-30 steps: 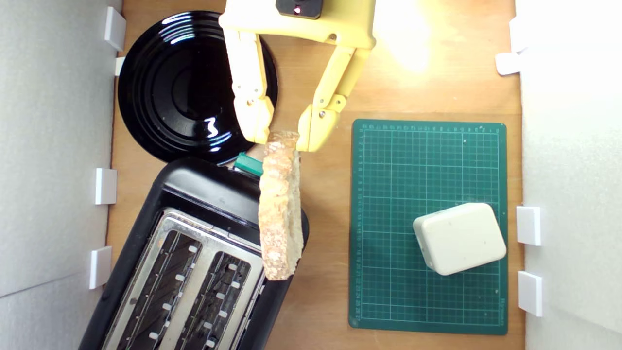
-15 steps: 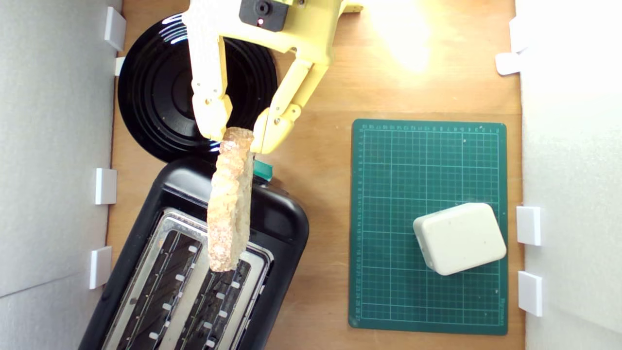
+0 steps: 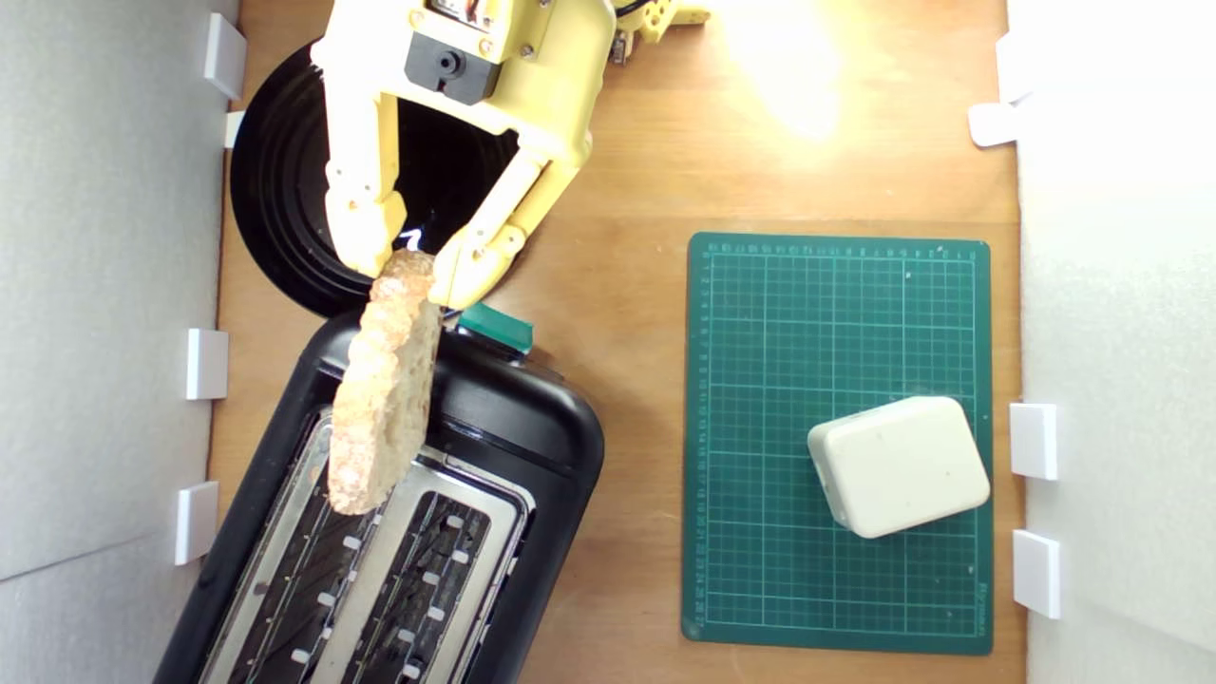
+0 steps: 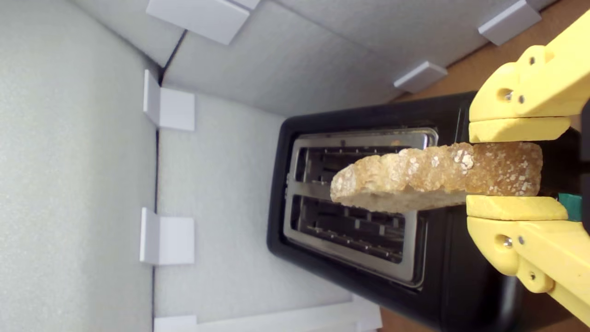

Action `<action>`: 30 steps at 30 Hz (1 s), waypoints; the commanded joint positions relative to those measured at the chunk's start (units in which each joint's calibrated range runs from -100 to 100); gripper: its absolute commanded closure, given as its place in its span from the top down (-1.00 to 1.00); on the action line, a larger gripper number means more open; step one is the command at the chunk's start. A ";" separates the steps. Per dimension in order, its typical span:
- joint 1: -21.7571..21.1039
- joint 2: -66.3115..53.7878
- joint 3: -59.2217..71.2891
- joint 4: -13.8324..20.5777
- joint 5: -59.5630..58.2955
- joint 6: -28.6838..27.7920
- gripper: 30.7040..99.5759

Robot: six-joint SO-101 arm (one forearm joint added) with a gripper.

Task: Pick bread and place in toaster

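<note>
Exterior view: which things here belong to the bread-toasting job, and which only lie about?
Job: bread, held edge-on by the gripper; toaster under it.

Lying about: black plate, green mat, cream box on the mat.

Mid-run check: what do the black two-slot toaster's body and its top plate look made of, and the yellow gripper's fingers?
Black two-slot toaster: the body looks like smooth semi-gloss plastic, showing soft highlights on rounded corners. Its top plate appears to be polished metal, silvery and reflective. Yellow gripper fingers: matte yellow, probably printed plastic, with visible screws.
</note>
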 commanded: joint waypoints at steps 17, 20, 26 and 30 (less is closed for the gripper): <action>0.97 4.80 -5.82 2.56 -6.45 -2.56 -0.28; 2.74 5.71 -5.82 2.56 -6.88 -2.56 -0.28; 3.31 6.80 -5.82 2.47 -8.67 -2.56 -0.28; 3.31 7.79 -5.82 2.56 -8.75 -2.56 -0.28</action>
